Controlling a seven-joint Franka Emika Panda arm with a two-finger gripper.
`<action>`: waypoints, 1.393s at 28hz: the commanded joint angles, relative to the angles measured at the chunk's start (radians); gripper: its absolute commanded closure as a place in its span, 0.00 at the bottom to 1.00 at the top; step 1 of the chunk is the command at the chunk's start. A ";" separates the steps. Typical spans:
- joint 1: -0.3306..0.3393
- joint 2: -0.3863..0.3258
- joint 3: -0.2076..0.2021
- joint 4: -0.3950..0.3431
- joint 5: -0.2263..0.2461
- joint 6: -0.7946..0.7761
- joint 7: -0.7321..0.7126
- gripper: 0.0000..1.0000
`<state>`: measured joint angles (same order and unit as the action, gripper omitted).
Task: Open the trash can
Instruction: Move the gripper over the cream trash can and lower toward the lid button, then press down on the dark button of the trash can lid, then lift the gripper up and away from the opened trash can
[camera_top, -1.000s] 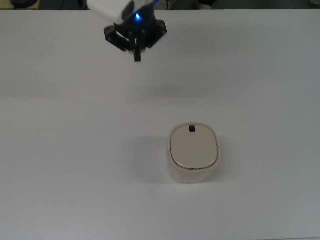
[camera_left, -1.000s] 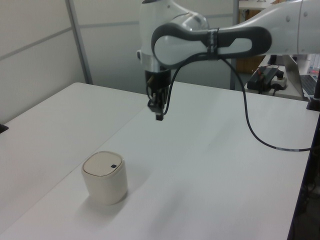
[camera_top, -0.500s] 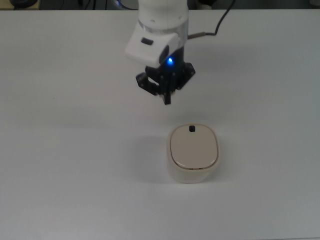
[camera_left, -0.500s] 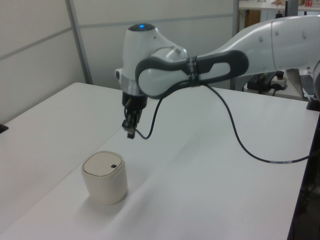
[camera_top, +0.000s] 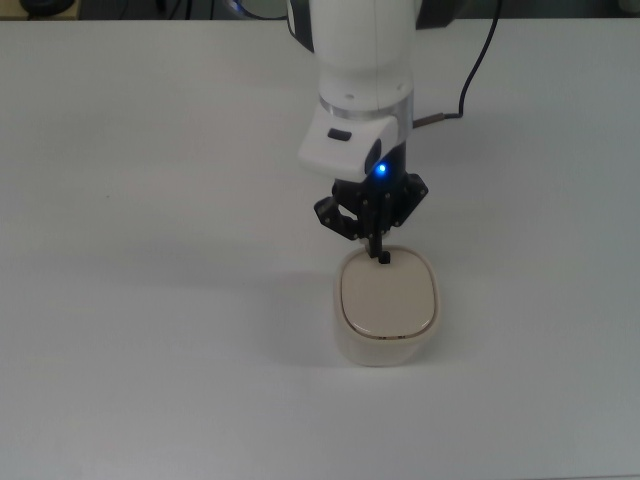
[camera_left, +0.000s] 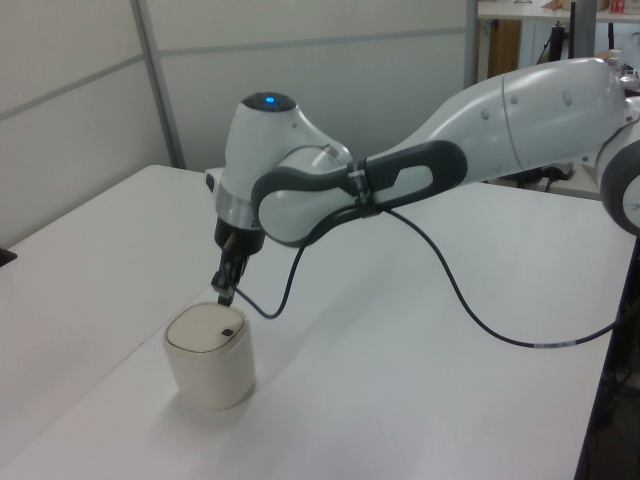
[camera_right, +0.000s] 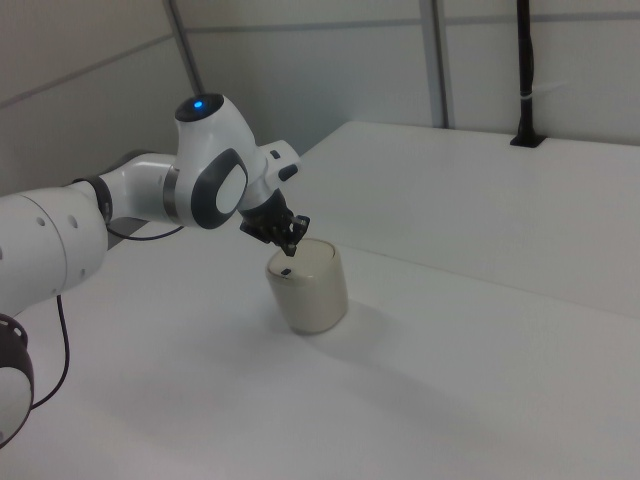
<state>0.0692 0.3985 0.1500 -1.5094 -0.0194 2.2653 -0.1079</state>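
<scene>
Cream-white plastic forms the small rounded-rectangle trash can (camera_top: 386, 312), which stands upright on the plain white counter (camera_top: 150, 300), a little toward the top view's right of centre; its long axis runs up and down the top view, and the end bearing the small black push button (camera_top: 384, 258) points toward the top view's upper edge, where the arm comes in; the beige flip lid (camera_top: 388, 297) lies flat and closed on the rim. The white Franka arm (camera_left: 480, 130) reaches in low from the left view's right, its wrist bent downward; the black end effector (camera_top: 378, 243) hangs tip-down directly over the button end of the lid, its fingers drawn together into one narrow point, holding nothing; whether the tip touches the button cannot be told.
</scene>
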 joint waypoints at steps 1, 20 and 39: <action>0.024 0.039 -0.004 -0.002 0.003 0.065 0.036 1.00; 0.035 0.071 -0.004 -0.003 0.016 0.103 0.057 1.00; 0.012 -0.213 -0.052 0.026 0.090 -0.283 0.100 1.00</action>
<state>0.0828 0.2684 0.1278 -1.4621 0.0493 2.0902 -0.0134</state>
